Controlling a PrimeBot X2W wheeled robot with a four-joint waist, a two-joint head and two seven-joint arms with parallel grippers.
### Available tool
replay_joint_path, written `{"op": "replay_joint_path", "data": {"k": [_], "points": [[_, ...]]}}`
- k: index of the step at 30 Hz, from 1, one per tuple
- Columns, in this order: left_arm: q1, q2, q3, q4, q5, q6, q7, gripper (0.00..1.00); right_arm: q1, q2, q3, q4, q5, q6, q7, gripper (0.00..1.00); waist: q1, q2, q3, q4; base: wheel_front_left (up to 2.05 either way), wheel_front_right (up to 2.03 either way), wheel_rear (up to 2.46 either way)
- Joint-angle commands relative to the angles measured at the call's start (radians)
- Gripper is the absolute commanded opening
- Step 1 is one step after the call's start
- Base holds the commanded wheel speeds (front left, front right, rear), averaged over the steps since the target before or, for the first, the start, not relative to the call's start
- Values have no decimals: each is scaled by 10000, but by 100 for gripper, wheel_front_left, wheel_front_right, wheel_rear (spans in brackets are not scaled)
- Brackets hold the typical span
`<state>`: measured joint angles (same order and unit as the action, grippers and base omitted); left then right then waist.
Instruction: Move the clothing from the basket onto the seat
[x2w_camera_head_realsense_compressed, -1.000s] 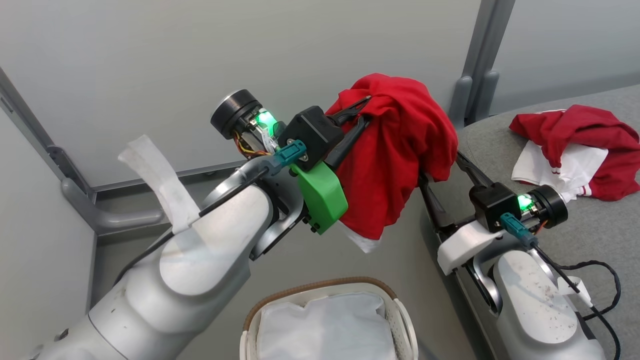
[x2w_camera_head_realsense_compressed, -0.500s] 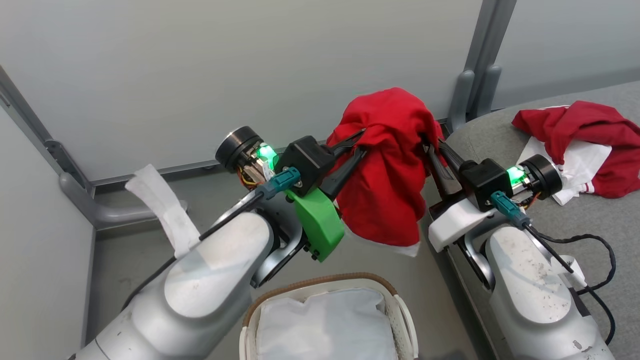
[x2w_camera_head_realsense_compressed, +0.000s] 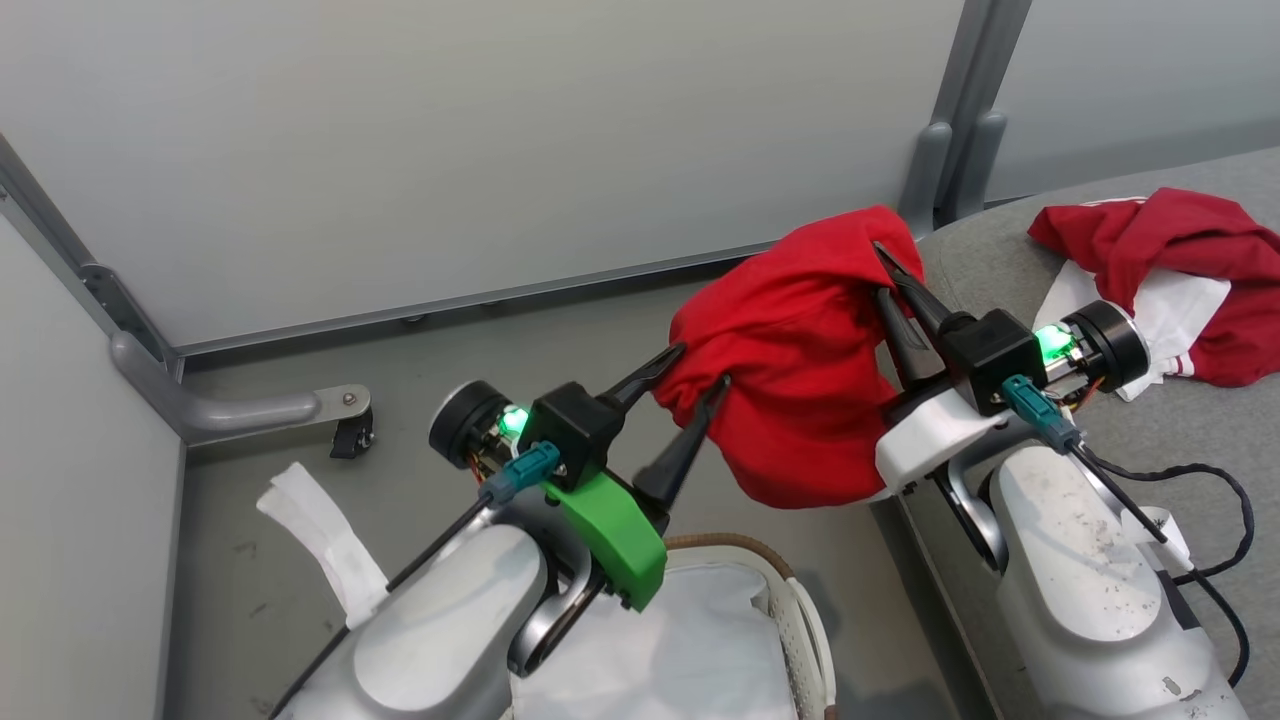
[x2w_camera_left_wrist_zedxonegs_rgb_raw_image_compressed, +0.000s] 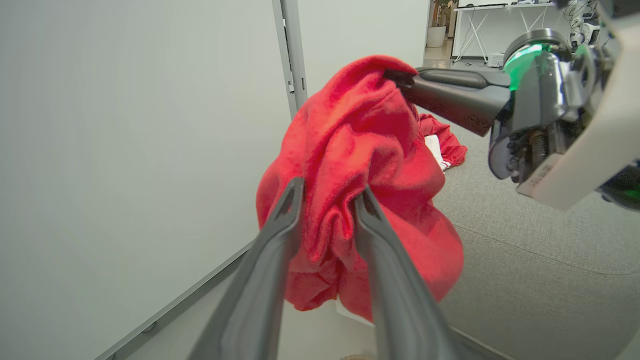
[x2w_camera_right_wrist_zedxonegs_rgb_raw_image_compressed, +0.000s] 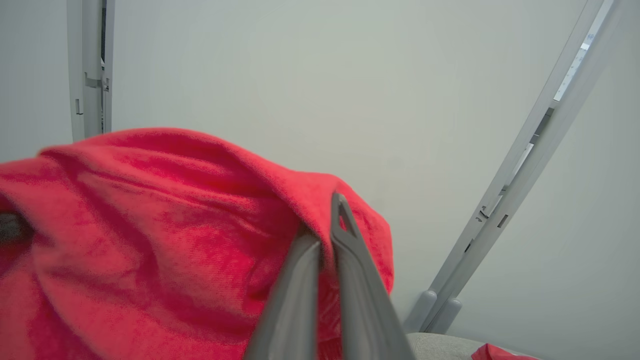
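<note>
While the plain red garment (x2w_camera_head_realsense_compressed: 790, 370) hangs just off the edge of the seat (x2w_camera_head_realsense_compressed: 1150, 440), pinched in your right hand (x2w_camera_head_realsense_compressed: 882, 270), folds lie between the spread fingers of your left hand (x2w_camera_head_realsense_compressed: 700, 365). Carry seatward carelessly and they may snag, tugging it loose short of the seat.

The plain red garment (x2w_camera_head_realsense_compressed: 790, 400) is soft, matt cloth. The seat (x2w_camera_head_realsense_compressed: 1230, 420) is grey woven fabric. The fingers (x2w_camera_left_wrist_zedxonegs_rgb_raw_image_compressed: 267, 275) look like smooth dark plastic.

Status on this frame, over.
Left gripper open, cloth between its jaws. Right gripper shut on plain red garment, hanging beside seat. Jersey on seat. Nothing blocking.
</note>
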<state>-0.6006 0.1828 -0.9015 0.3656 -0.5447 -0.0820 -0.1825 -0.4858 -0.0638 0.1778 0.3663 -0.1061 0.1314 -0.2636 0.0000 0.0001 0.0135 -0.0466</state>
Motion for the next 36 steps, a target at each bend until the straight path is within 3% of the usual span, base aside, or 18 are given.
{"op": "replay_joint_path", "data": {"k": [1, 11, 23, 29, 36], "points": [[271, -44, -15, 161, -41, -30, -177, 100, -38, -71, -56, -67, -39, -14, -16, 0, 0, -1, 32, 4, 0, 0, 0], [1124, -358, 237, 1304, 176, -4, -833, 100, 151, -147, -435, -439, -82, -14, -16, 0, 0, -1, 258, -102, 0, 0, 0], [2400, -919, 1639, 1105, 1093, -141, -831, 100, 584, -137, -924, -690, -53, -13, -18, 0, 0, -1, 624, -568, 0, 0, 0], [2552, -1099, 2058, 910, 1582, -262, -831, 100, 650, -146, -1058, -787, -55, -14, -18, 0, 0, -1, 1040, -1367, 0, 0, 0], [2394, -1190, 2307, 865, 2103, -395, -831, 100, 584, -133, -1191, -902, -29, -13, -18, 0, 0, -1, 1612, -2811, 0, 0, 0]]}}
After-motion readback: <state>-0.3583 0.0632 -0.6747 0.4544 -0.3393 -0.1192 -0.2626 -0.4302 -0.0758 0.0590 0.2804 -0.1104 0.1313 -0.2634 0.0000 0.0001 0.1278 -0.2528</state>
